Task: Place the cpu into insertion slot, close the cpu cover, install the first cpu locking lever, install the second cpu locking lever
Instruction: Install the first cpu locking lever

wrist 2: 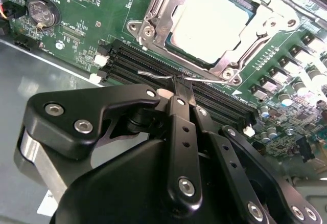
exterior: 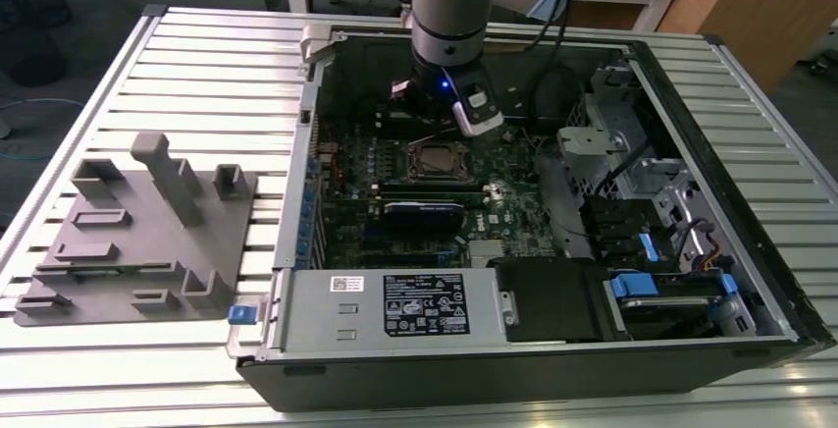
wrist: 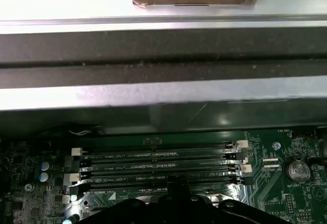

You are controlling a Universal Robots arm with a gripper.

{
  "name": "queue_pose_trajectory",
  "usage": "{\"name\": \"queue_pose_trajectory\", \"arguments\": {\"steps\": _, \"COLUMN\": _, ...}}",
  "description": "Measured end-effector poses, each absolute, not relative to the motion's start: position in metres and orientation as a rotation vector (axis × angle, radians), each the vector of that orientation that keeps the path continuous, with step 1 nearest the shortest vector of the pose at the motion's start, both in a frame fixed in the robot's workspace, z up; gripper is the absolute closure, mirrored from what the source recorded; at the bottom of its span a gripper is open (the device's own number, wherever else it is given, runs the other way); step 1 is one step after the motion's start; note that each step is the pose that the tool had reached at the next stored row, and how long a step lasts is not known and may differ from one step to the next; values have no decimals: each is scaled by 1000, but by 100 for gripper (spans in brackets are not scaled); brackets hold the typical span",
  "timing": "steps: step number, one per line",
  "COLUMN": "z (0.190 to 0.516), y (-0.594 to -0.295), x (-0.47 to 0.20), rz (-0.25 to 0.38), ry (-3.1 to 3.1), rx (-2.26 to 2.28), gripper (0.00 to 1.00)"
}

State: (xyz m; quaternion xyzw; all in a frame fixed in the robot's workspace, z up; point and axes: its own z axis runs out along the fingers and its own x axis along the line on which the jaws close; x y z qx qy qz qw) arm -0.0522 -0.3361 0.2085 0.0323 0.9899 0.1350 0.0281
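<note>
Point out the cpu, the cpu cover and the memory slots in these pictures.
the cpu [wrist 2: 212, 22], second wrist view, middle of its metal top.
the cpu cover [wrist 2: 159, 14], second wrist view, a side bar of its frame.
the memory slots [wrist: 158, 169], first wrist view, middle of one slot.

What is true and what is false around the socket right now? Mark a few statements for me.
The cpu sits in the insertion slot. True.
The cpu cover stands raised. False: it lies flat around the cpu.
The end effector is shut on a thin wire locking lever beside the slot. True.
The end effector hangs over the grey fixture tray. False: it is inside the computer case, over the motherboard.
The long memory slots hold modules. False: they are empty.
</note>
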Motion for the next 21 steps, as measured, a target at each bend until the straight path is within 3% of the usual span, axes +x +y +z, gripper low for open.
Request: {"name": "queue_pose_trajectory", "arguments": {"steps": 21, "z": 201, "y": -336, "x": -48, "rz": 410, "ry": 3043, "rx": 164, "gripper": 90}}
